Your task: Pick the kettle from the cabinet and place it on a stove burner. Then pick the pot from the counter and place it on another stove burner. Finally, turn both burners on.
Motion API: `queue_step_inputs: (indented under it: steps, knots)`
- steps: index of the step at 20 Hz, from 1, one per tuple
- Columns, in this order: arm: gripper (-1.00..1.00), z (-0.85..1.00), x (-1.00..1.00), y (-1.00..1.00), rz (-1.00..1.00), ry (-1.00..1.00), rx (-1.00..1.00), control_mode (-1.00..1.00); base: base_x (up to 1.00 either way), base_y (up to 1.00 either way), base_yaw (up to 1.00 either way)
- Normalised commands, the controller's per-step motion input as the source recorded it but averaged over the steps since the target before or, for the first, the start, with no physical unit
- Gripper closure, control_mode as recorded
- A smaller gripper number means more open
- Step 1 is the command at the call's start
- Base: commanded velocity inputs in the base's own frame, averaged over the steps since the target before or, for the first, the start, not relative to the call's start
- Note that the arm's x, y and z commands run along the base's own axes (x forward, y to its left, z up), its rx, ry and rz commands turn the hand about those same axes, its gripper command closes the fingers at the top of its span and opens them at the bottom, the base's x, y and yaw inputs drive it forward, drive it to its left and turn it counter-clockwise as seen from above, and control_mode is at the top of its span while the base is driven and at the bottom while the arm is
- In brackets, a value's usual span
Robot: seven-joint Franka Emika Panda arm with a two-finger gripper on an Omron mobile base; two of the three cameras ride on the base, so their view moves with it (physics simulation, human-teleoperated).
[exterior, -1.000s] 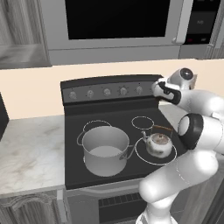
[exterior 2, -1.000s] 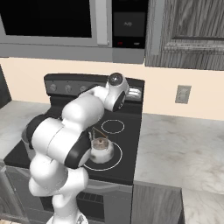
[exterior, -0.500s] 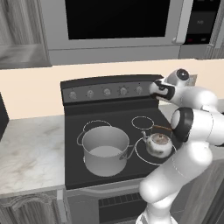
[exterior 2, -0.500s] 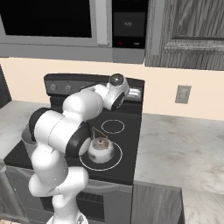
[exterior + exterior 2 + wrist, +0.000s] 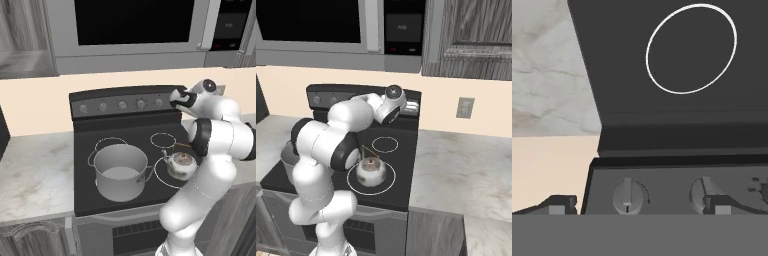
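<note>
The pot [image 5: 120, 171], 1 large grey one, stands on the burner at 9 o'clock of the cooktop [image 5: 130, 140]; 1 small shiny kettle [image 5: 181, 165] sits at 3 o'clock. The gripper [image 5: 639, 206] faces the knob panel with fingers apart around a knob [image 5: 628, 197]; 6 knobs [image 5: 122, 105] line the panel.

- The pot [image 5: 120, 171] stands on the large white ring at the left of the black cooktop [image 5: 145, 131], centre of the frame.
- The kettle [image 5: 181, 165] sits inside the large ring to its right, apart from the pot, dark handle arched over it.
- The gripper [image 5: 176, 97] is at the right end of the knob panel [image 5: 120, 105], centre right, by the last knob; its jaw state is unclear.
- The counter [image 5: 35, 172] fills the lower left.
- A microwave [image 5: 135, 30] spans the top.
</note>
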Motion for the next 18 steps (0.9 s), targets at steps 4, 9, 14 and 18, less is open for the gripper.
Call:
queue_step_inputs:
  steps: [4,9,14,18]
  knots:
    - [-1.00,-0.01,0.14,-0.08,0.01,0.00,0.00,-1.00,0.00,0.00,0.00]
    - [-1.00,-0.04,0.18,-0.01,0.01,0.00,0.00,-1.00,0.00,0.00,0.00]
    - [-1.00,-0.16,0.15,-0.09,0.03,0.00,0.00,-1.00,0.00,0.00,0.00]
    - [-1.00,-0.24,0.11,-0.20,0.05,0.00,0.00,-1.00,0.00,0.00,0.00]
